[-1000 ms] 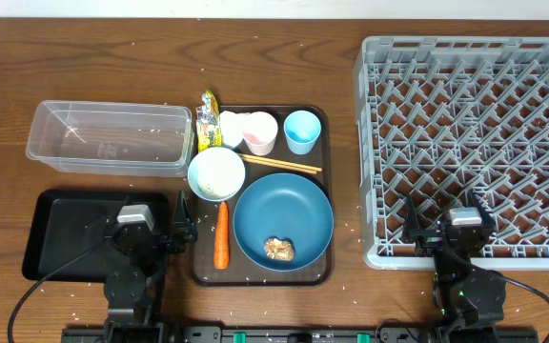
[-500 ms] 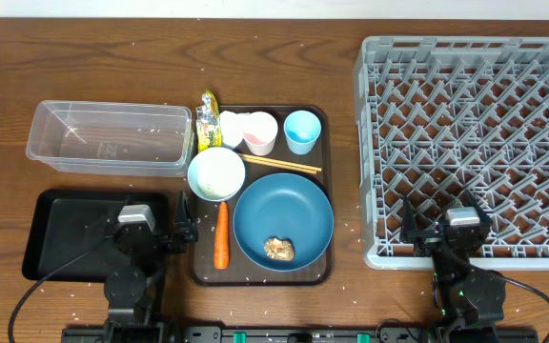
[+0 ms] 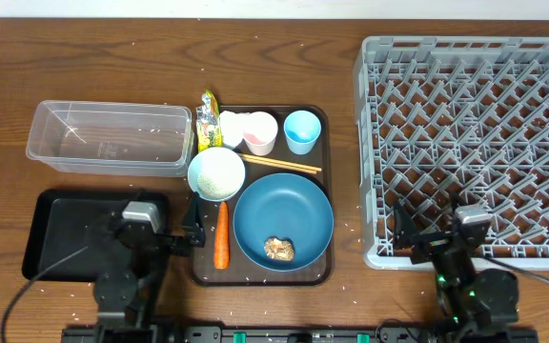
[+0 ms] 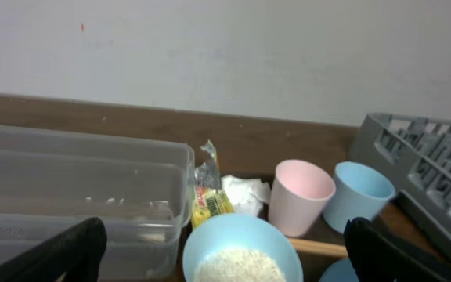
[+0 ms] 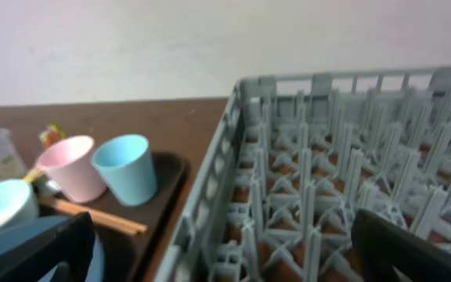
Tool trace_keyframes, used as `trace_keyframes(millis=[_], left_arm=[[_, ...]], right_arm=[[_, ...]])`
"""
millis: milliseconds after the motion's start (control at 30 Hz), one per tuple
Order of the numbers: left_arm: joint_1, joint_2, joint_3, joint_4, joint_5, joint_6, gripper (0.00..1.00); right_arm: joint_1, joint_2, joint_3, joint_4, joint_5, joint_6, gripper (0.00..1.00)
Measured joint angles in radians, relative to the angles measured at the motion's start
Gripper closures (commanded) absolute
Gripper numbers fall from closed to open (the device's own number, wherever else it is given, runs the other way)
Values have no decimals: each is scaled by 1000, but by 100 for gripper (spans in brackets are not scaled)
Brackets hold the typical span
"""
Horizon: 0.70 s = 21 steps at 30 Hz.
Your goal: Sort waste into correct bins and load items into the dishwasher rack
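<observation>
On the brown serving tray (image 3: 324, 191) sit the dark-blue plate (image 3: 298, 205) with a brown lump (image 3: 278, 249), a carrot (image 3: 221, 235), a bowl (image 3: 216, 173) of rice (image 4: 237, 266), chopsticks (image 3: 279, 164), a pink cup (image 3: 260, 132) and a blue cup (image 3: 302, 131). The yellow-green wrapper (image 3: 207, 119) and crumpled paper (image 3: 230, 124) lie at the tray's back left. My left gripper (image 3: 191, 227) is open beside the carrot, facing the bowl (image 4: 241, 247). My right gripper (image 3: 410, 233) is open over the front left corner of the grey rack (image 3: 475, 143). Both hold nothing.
A clear tub (image 3: 111, 138) stands at the left. A shallow black tray (image 3: 65, 229) lies in front of it, under my left arm. White specks are scattered over the wooden table (image 3: 160, 67). The rack's left wall (image 5: 210, 204) stands close to the serving tray.
The left gripper has edged right toward the serving tray. The right arm has shifted slightly right and forward, its gripper swinging left. Both stay open; no object has moved.
</observation>
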Motion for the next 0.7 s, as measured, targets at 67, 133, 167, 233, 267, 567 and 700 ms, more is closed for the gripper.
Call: trace_keyframes(millis=[67,133,167,233,267,567,700], left_arm=[[0,71,93,-78,0,0,2],[0,174,203,-174,4,0,2],[0,217,243,-205,7,0,2],[0,327,348,-314,13,0,2],[0,386,401,-368,18,0,2],[0,783,790,-620,58,0,2],[0,843,815,-619,121,-25,2]], right_arm=[[0,74,96,-87,-5,18,1],[0,157,189,-170,-13,31,1],[0,208,242,-217,-19,35,1],[0,309,345,-318,-24,40,1],[0,359,393,-362,-26,42,1],[0,838,795,-658,-41,43,1],[0,952,849,-665,-95,43,1]])
